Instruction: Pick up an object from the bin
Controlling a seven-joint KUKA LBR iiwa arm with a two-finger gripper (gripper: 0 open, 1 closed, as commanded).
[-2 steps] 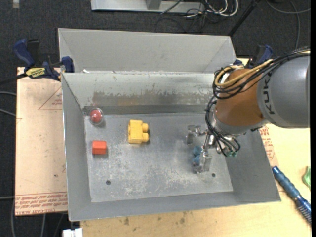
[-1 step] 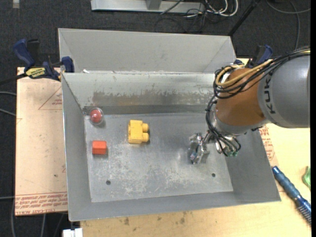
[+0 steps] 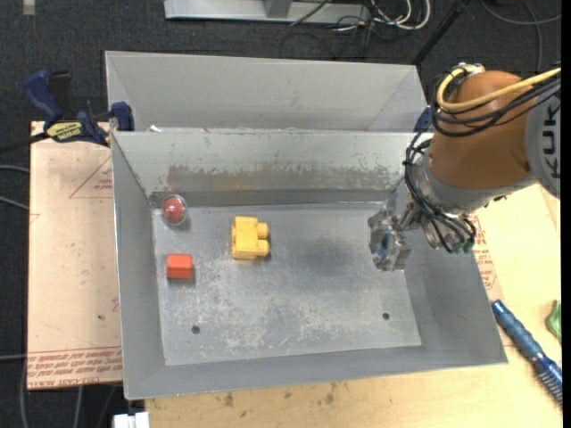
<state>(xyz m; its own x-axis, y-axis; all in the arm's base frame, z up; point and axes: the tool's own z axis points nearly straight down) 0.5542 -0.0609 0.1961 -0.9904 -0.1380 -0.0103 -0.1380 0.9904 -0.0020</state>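
Hanging in the right part of the bin (image 3: 268,341), the gripper (image 3: 390,243) is over bare grey floor, near the right wall and just in front of the back wall's foot. It holds nothing I can see. Can't tell whether the claw is open or closed: from this angle it's a dark-grey cluster that blends into the floor. It looks close to the floor, but contact isn't confirmable. Just right of it is a bundle of dark cables (image 3: 446,230). Above that is the big orange cover (image 3: 477,132) on the wrist, with the arm running off to the right.

Nearest object is the yellow block (image 3: 247,239), well apart to the left, about mid-floor toward the back. It's chunky and lying flat, with two small stubs on its right side that point toward the gripper. Its long axis probably runs front-to-back in the bin, but the block is nearly square from here, so low confidence. It's touching nothing.

Further left is the red cube (image 3: 180,267), near the left wall, edges roughly square to the bin walls, no clear long axis. Behind it, in the back-left corner, is a red round piece (image 3: 173,209) with a shiny top, just beside the back wall's foot. All three sit apart from each other.
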